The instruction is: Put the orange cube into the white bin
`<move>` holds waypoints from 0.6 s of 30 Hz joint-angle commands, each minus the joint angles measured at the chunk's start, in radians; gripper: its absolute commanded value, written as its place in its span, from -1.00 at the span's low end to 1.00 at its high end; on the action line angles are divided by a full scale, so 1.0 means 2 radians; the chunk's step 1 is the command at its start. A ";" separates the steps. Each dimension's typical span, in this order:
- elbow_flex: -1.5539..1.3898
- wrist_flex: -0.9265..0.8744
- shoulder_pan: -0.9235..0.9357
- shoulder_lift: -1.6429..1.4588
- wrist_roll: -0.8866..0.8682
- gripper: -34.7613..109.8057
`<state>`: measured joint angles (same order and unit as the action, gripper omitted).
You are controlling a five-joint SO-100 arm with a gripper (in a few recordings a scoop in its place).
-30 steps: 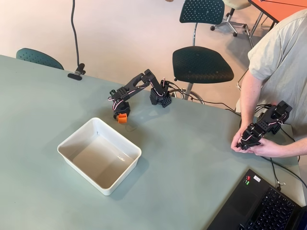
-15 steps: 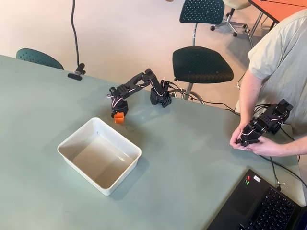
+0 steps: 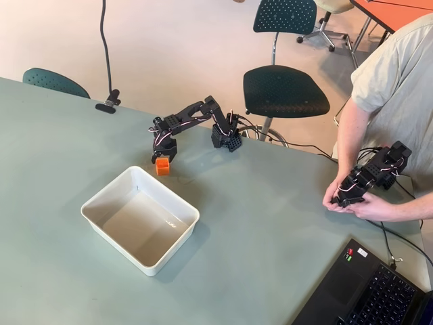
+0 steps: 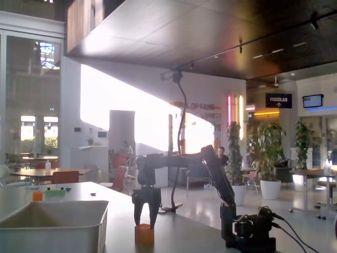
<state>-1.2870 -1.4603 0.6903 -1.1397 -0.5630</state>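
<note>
Overhead view, and the black arm reaches out from its base at the far edge of the pale grey-green table, its pincer pointing down right over the small bright orange hollow cube. The cube sits just beyond the far corner of the shallow white rectangular plastic bin, close to its rim but outside it, on the side toward the arm's base.

In the fixed view, low along the table, the pincer hangs straight down with its two dark fingers parted a little, tips gripping the top of the orange cube. The cube is held between the fingertips at its top edge; from this angle I cannot tell whether it still touches the table. The white bin fills the lower left of that view, its near wall in shadow, with the cube standing a short way off its right end.

Back overhead, the bin's floor is bare and catches a bright glint of light. At the right edge a person in a light shirt sits at the table, and a dark laptop lies open at the near right corner.
</note>
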 commanded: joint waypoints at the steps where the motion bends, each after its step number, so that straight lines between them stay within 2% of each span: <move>1: 0.009 -0.002 -0.002 0.008 0.002 -0.05; 18: 0.014 0.005 -0.001 0.031 0.003 -0.05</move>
<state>-1.2870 -1.4588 0.6857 -1.0723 -0.5599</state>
